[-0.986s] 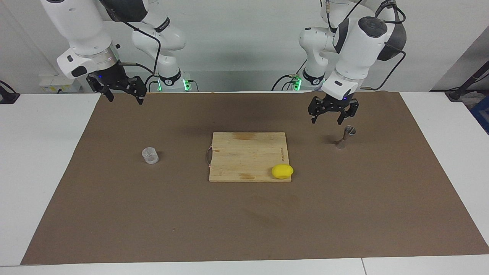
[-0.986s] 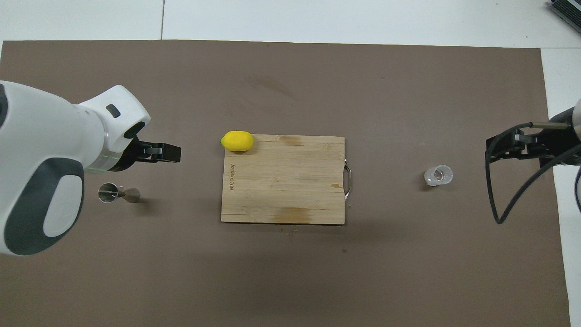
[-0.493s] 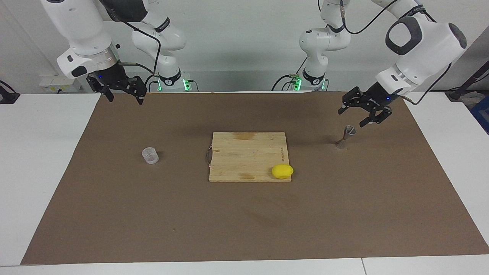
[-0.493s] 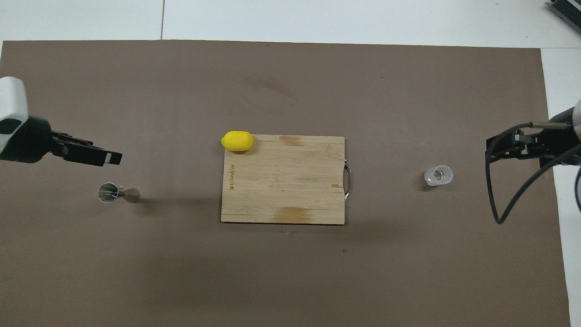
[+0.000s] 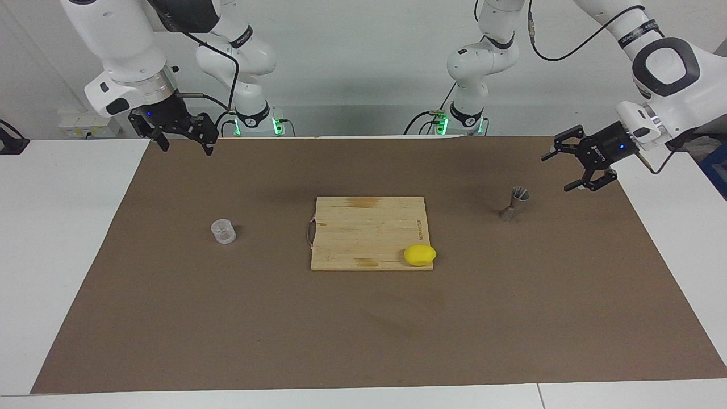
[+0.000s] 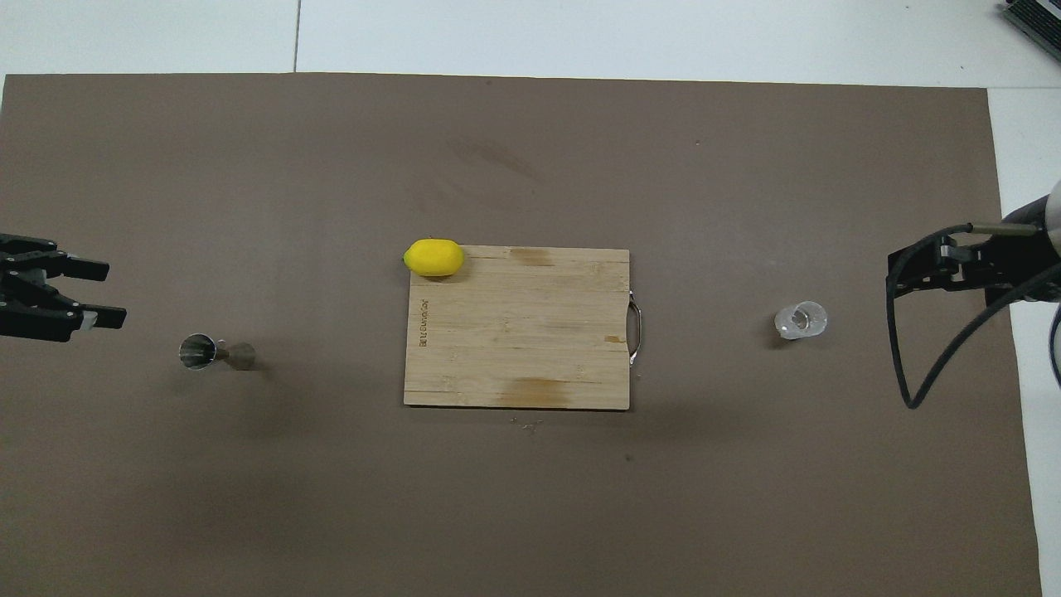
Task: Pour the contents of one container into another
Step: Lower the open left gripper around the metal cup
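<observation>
The small clear plastic cup [image 5: 223, 232] stands upright on the brown mat toward the right arm's end, and shows in the overhead view [image 6: 801, 320]. The grey metal hourglass jigger [image 5: 514, 203] stands upright toward the left arm's end, also in the overhead view [image 6: 211, 352]. My left gripper [image 5: 557, 173] is open and empty, turned sideways in the air over the mat's edge, apart from the jigger; the overhead view shows it [image 6: 116, 293]. My right gripper [image 5: 187, 149] [image 6: 893, 278] is open and empty, waiting raised over the mat's corner near its base, apart from the cup.
A wooden cutting board [image 5: 363, 230] with a metal handle lies at the middle of the brown mat [image 5: 363, 329]. A yellow lemon [image 5: 420, 254] rests on the board's corner that is farther from the robots, toward the left arm's end [image 6: 433, 257].
My left gripper has swung from over the jigger out toward the left arm's end of the table and turned sideways. The right arm, cup and jigger have not moved.
</observation>
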`<state>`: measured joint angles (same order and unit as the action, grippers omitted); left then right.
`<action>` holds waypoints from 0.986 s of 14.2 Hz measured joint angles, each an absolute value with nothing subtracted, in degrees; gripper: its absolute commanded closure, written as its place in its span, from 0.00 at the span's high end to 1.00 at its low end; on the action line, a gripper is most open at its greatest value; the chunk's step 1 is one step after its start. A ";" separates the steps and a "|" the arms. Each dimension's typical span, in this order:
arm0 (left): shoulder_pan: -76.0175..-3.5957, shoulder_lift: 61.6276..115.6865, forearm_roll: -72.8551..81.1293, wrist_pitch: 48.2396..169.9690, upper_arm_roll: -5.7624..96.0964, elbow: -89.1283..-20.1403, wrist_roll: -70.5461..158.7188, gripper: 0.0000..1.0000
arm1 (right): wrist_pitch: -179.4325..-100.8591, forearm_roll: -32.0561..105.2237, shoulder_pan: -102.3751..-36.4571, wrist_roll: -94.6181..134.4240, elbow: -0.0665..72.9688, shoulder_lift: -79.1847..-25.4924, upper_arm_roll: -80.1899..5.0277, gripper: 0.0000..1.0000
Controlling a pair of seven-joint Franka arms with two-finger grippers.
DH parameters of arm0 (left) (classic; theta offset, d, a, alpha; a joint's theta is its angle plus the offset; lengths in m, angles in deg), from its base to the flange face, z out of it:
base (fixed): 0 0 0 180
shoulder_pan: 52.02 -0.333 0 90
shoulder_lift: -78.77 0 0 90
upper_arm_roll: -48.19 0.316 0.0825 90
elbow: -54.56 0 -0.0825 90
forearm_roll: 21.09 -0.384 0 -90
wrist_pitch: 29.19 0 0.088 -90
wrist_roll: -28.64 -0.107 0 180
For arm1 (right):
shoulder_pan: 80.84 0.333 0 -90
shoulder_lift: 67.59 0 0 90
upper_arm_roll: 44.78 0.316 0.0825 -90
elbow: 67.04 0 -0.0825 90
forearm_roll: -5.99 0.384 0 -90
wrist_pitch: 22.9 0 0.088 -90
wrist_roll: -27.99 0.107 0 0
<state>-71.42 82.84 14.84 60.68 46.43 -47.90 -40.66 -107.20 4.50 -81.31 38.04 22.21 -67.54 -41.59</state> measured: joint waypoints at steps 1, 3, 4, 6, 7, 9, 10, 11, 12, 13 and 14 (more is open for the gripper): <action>-73.32 83.95 15.50 58.93 46.42 -47.38 -44.86 1.00 | -107.20 4.50 -81.31 38.04 22.21 -67.54 -41.59 1.00; -77.01 87.18 16.82 54.74 46.42 -45.62 -53.80 1.00 | -107.20 4.50 -81.31 38.04 22.21 -67.54 -41.59 1.00; -78.17 88.87 17.44 53.96 46.42 -44.90 -59.47 1.00 | -107.20 4.50 -81.31 38.04 22.21 -67.54 -41.59 1.00; -79.58 92.25 19.82 53.52 46.40 -44.38 -73.86 1.00 | -107.20 4.50 -81.31 38.04 22.21 -67.54 -41.59 1.00; -79.88 93.67 20.74 53.21 46.39 -44.38 -80.20 1.00 | -107.20 4.50 -81.31 38.04 22.21 -67.54 -41.59 1.00; -80.46 95.63 21.29 51.80 46.39 -44.52 -89.33 1.00 | -107.20 4.50 -81.31 38.04 22.21 -67.54 -41.59 1.00; -80.94 96.31 21.67 51.37 46.34 -44.87 -93.16 1.00 | -107.20 4.50 -81.31 38.04 22.21 -67.54 -41.59 1.00; -81.64 96.89 21.95 51.16 46.35 -45.40 -95.98 1.00 | -107.20 4.50 -81.31 38.04 22.21 -67.54 -41.59 1.00; -82.57 97.46 22.08 51.07 46.38 -46.22 -98.37 1.00 | -107.20 4.50 -81.31 38.04 22.21 -67.54 -41.59 1.00; -83.70 97.99 22.17 50.97 46.39 -47.39 -100.72 1.00 | -107.20 4.50 -81.31 38.04 22.21 -67.54 -41.59 1.00; -84.81 98.52 22.64 50.69 46.40 -48.80 -102.75 1.00 | -107.20 4.50 -81.31 38.04 22.21 -67.54 -41.59 1.00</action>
<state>-84.81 98.52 22.64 50.69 46.40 -48.80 -102.75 -107.20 4.50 -81.31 38.04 22.21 -67.54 -41.59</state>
